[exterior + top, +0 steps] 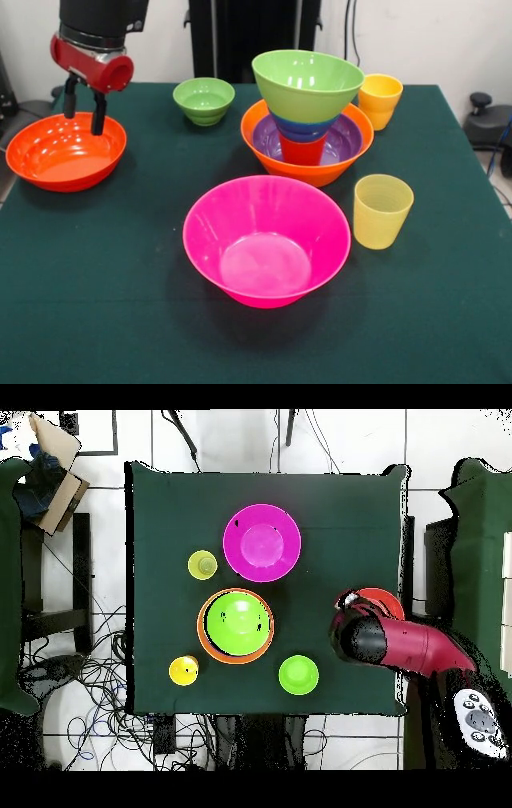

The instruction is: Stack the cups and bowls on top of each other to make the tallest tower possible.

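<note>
From the front, the claw (84, 114) hangs with its 2 black fingers wide apart and nothing between them, at the far rim of the red-orange bowl (66, 150), which sits at the table (120, 320) edge; whether a finger touches the rim I cannot tell. The tower (308, 120) stands mid-table: large orange bowl (307, 170) as base, purple bowl (346, 140) nested inside, then a red-orange cup (302, 150) that looks upright, a blue bowl (304, 128) and the medium green bowl (308, 84) perched wide on top. That top-heavy perch on a narrow cup is the main risk, since a nudge could tip it. The pink bowl (266, 240), small green bowl (204, 100) and 2 yellow cups (382, 210) (379, 100) wait loose. A rim pinch on the glossy red-orange bowl may slip, or push it off the table edge. From overhead, the claw's fingers are hidden under the arm (400, 644), which covers most of that bowl (385, 597); the tower (237, 624) lies well apart, so a carried bowl could clip the small green bowl (298, 674).
</note>
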`<state>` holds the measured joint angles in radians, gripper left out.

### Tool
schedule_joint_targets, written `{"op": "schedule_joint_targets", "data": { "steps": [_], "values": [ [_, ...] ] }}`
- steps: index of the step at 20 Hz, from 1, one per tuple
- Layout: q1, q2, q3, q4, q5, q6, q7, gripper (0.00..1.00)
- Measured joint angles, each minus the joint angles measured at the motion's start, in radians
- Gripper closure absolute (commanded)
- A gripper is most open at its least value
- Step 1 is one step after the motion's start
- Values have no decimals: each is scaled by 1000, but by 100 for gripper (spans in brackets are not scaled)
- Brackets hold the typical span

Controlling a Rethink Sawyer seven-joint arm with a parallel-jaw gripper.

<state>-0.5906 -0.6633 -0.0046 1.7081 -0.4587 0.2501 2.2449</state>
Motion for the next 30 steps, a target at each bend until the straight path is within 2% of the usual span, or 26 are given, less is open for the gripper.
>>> {"op": "schedule_joint_targets", "data": {
  "steps": [8,16,21,22,27,30],
  "values": [
    [18,27,9,0,9,33,0,0],
    [50,96,-6,-9,9,33,0,0],
    [124,151,-69,-34,10,33,0,0],
    [160,173,-99,-51,10,33,0,0],
    [224,216,-154,-90,10,33,0,0],
    [291,256,-223,-125,10,32,0,0]
  ]
}}
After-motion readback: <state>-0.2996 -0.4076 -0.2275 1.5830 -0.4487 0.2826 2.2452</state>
